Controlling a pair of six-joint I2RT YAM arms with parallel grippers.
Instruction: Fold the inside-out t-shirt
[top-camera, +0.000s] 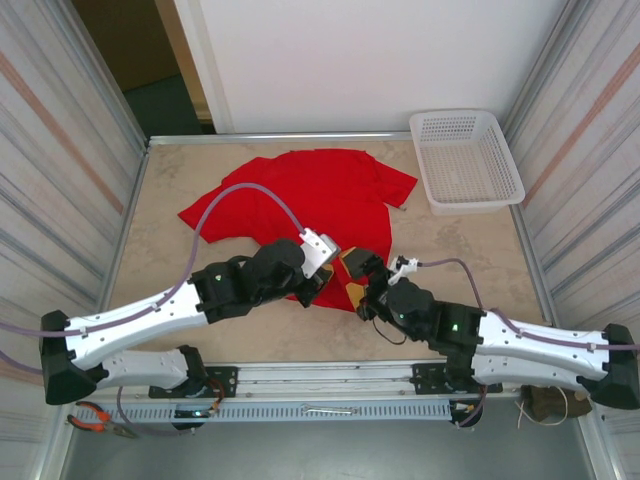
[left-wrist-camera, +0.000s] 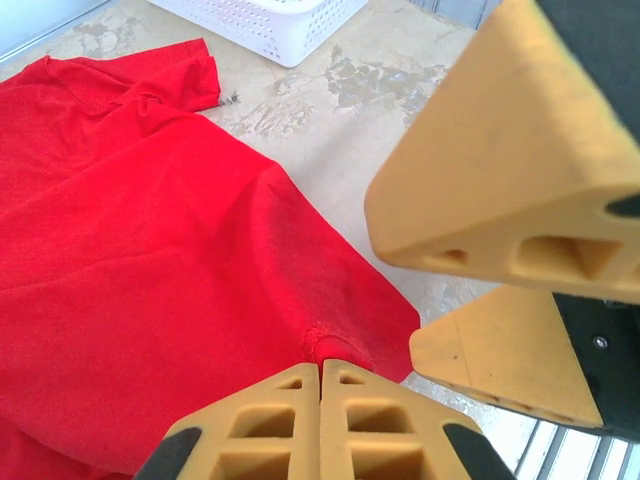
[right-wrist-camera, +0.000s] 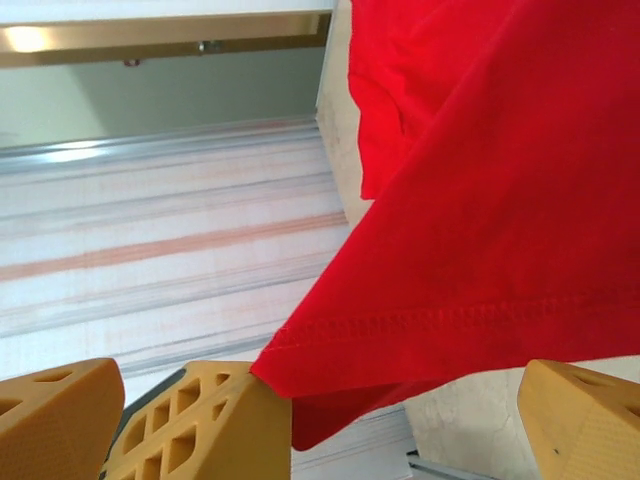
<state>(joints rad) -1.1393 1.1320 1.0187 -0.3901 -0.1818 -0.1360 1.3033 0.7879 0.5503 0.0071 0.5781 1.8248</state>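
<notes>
Inside-out t-shirt (top-camera: 310, 190), hem pinched by left gripper (left-wrist-camera: 320, 372), right gripper (top-camera: 355, 278) agape

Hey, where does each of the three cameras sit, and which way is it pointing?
Top external: above and behind the arm bases, looking down across the table; shows both arms, the red t-shirt and the white basket.
Left wrist: low over the t-shirt, facing far-right toward the basket; own left gripper shut on the hem, right gripper's fingers beside it.
Right wrist: low, facing left toward the ribbed side wall; own right gripper open.
Shared: both wrist views show the left gripper pinching the hem.
</notes>
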